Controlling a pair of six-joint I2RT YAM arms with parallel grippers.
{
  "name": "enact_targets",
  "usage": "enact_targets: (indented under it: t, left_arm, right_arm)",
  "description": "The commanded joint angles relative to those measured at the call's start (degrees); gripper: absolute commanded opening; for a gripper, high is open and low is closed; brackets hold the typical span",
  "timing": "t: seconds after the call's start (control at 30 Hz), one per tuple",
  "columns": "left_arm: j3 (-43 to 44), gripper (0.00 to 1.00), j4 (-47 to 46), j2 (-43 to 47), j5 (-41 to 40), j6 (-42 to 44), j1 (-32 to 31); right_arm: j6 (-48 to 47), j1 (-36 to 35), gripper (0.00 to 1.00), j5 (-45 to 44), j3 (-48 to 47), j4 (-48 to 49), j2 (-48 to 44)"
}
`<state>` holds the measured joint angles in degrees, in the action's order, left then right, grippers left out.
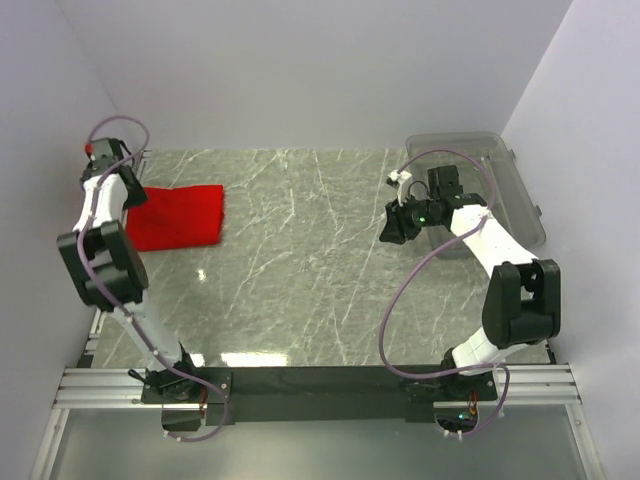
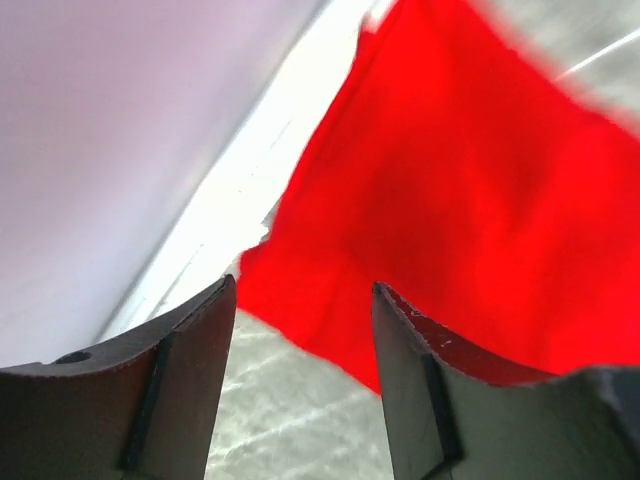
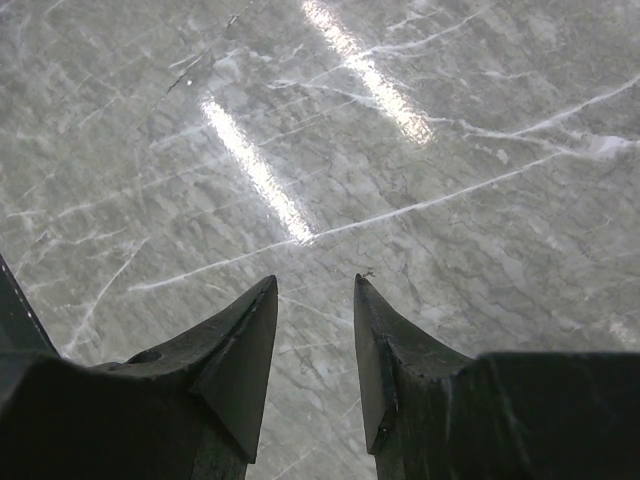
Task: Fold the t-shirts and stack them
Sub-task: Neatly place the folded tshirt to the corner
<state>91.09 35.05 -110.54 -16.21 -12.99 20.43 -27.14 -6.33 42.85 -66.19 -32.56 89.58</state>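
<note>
The red t-shirt [image 1: 180,215] lies folded at the table's [image 1: 300,260] ten o'clock, against the left wall. The left gripper [image 2: 300,300] hovers over its edge, fingers apart. It should probably drop squarely and pinch every layer. The right gripper [image 3: 315,290], also parted, hangs at three o'clock beside the bin [image 1: 510,170].

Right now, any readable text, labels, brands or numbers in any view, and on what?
No readable text in any view.
Folded bright red cloth t-shirt: no print or label showing.
Clear plastic bin: no marking visible.
Grey marble-patterned tabletop: only veins and glare.
</note>
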Motion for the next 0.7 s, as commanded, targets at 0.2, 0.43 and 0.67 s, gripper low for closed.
enact_targets:
  t: [0.2, 0.43, 0.67]
  left_arm:
    - [-13.62, 0.67, -5.50, 30.69, 15.64, -1.94, -0.12]
    - [-34.64, 0.98, -19.10, 52.86, 33.39, -10.89, 0.05]
    - [-49.68, 0.99, -24.94, 66.32, 41.25, -18.47, -0.03]
  right_arm:
    - [-3.97, 0.44, 0.44, -1.80, -1.57, -2.34, -5.38]
    - [-3.02, 0.53, 0.45, -11.27, 0.09, 2.22, -14.06]
    - [5.15, 2.89, 0.61, -17.80, 4.31, 10.58, -22.42]
